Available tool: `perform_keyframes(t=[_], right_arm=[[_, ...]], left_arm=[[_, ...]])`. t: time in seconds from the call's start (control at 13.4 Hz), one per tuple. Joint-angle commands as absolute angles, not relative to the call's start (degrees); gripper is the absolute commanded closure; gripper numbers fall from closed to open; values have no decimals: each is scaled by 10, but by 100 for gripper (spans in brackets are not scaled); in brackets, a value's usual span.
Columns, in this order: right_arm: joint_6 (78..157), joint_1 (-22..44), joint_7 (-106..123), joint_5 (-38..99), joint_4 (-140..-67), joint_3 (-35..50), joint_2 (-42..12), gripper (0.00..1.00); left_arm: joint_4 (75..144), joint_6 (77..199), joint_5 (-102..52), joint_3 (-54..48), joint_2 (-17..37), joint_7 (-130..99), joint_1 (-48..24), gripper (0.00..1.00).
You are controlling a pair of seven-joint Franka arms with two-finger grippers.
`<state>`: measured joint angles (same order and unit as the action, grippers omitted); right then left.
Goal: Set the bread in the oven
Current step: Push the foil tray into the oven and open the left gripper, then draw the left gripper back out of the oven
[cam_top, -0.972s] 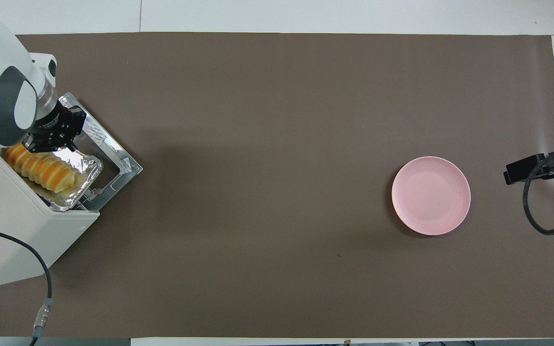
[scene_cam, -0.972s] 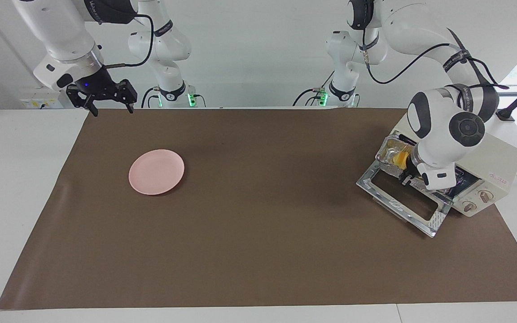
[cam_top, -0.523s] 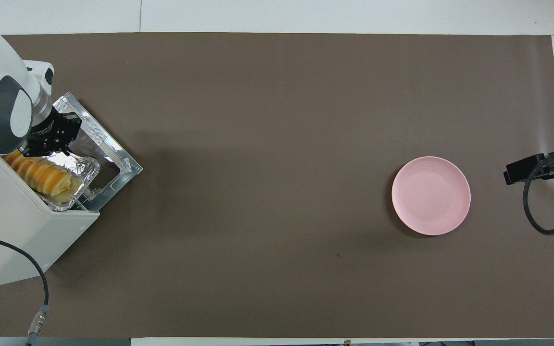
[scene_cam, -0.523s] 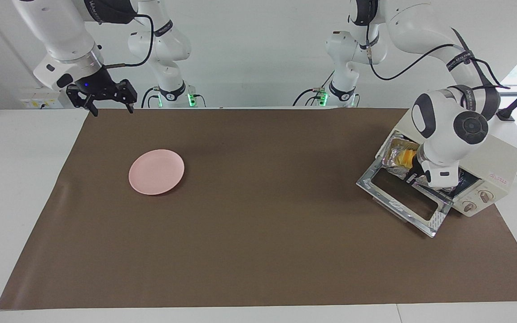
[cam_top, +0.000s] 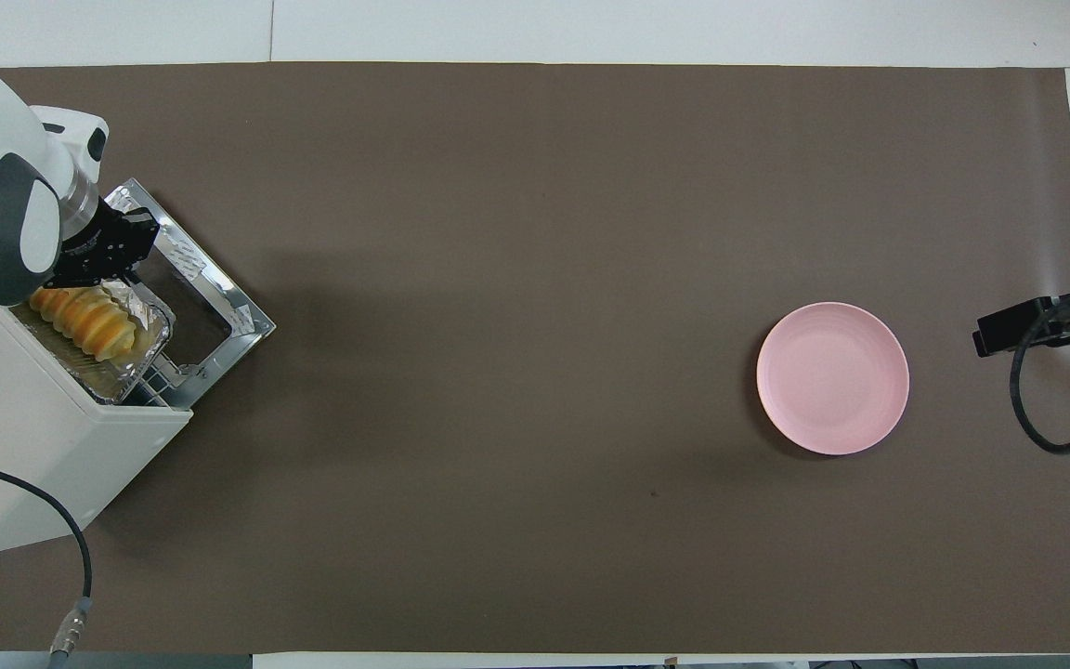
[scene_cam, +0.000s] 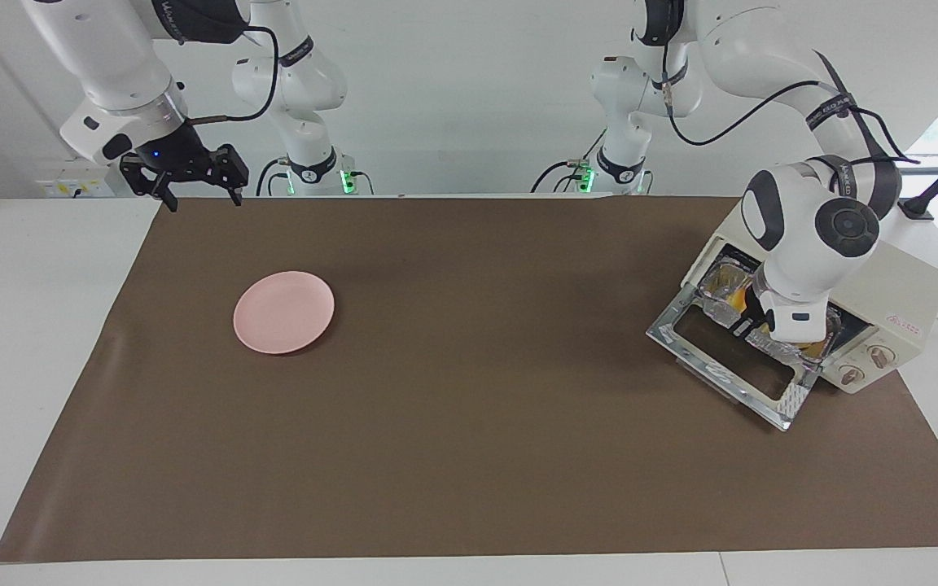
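The bread is a small golden loaf with orange-edged ridges like slices, lying in a crinkled foil tray on the rack at the mouth of the oven, which stands at the left arm's end of the bench with its glass door dropped flat. A second ago the tray stuck well out over the door and most of the loaf showed; now tray and loaf sit slightly deeper in the cavity, most of the loaf still showing from above. The loaf's long axis runs along the oven's opening, across the direction it was pushed, one end toward the robots and the other under the left arm. The left claw is clenched, tips together, against the tray's outer rim over the door hinge. The right claw is released and waits in the air over the bench's edge near its base, apart from the pink plate
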<state>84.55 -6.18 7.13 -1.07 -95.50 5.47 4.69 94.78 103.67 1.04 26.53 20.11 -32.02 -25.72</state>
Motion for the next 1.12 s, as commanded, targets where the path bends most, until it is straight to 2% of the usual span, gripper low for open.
perform_keyframes(t=[0.0,0.45,0.52,0.67,0.75,1.05], right_arm=[[852,-70,83,-13,-963,60,55,0],[852,-70,83,-13,-963,60,55,0],[829,-70,83,-13,-962,60,57,0],[664,-69,86,-13,-963,60,82,0],[649,-69,86,-13,-964,60,83,0],[669,-70,85,-13,-962,60,81,0]], left_arm=[[967,1012,27,266,181,-273,-252,100],[1005,1010,59,267,164,-258,-236,100],[1010,1013,62,267,163,-258,-236,100],[1019,1015,67,267,158,-258,-232,100],[1023,1015,71,267,156,-258,-230,100],[1029,1020,84,266,152,-254,-229,100]])
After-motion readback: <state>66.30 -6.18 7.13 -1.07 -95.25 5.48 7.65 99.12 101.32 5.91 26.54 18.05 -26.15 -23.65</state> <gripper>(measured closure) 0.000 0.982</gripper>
